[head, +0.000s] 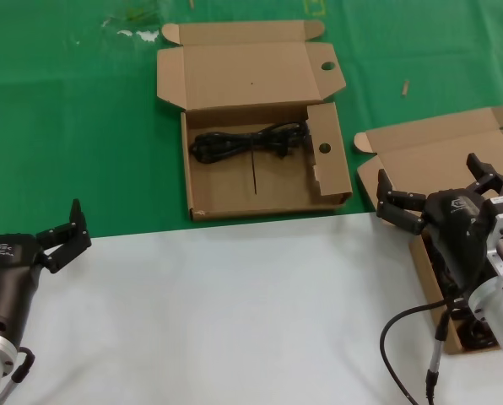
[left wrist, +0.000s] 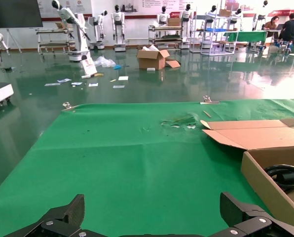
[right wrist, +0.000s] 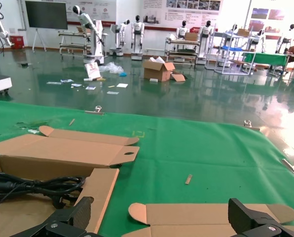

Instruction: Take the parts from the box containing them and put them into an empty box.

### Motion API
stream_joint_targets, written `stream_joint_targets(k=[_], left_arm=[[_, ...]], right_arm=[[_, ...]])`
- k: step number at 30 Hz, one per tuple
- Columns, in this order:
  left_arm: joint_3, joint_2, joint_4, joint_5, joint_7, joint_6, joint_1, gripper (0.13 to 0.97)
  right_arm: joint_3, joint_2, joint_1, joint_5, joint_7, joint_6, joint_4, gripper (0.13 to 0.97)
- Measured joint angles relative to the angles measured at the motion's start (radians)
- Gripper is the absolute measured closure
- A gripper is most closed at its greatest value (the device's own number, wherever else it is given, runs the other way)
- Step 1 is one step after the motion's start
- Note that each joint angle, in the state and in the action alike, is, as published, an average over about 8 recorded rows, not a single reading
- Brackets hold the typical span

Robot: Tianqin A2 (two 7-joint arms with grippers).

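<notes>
— What sits nearest in the head view?

— The left gripper (head: 66, 234), at the lower left of the frame over the pale tabletop (head: 235, 312). Its fingers are spread apart and hold nothing. At the lower right, the right gripper (head: 441, 192) hovers above the plain-lidded box (head: 420, 156), its fingers likewise spread wide and empty.

— Is anything in that right-hand box?

— Dark cable coils (head: 471, 331) show near the lower right edge, mostly hidden behind the right arm. How many lie there I cannot tell.

— And farther back?

— On the green cloth (head: 83, 126), upper centre of the frame, stands the box with hole-punched flaps (head: 251, 76), its lid folded back. One black cable bundle (head: 247, 139) lies along the far side of its tray, beside the inner partition panel (head: 326, 148).

— Do the wrist views add anything?

— The right wrist view shows that cable bundle (right wrist: 36, 185) at the lower left, resting inside the holed box (right wrist: 63, 148). The left wrist view catches the same box's corner (left wrist: 270, 185) at the lower right.
</notes>
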Motion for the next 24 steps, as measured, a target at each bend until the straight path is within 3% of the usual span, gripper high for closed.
stream_joint_targets(k=[24], left_arm=[[0.000, 0.000, 0.000, 0.000, 0.000, 0.000, 0.000, 0.132]], right_arm=[[0.000, 0.000, 0.000, 0.000, 0.000, 0.000, 0.000, 0.129]])
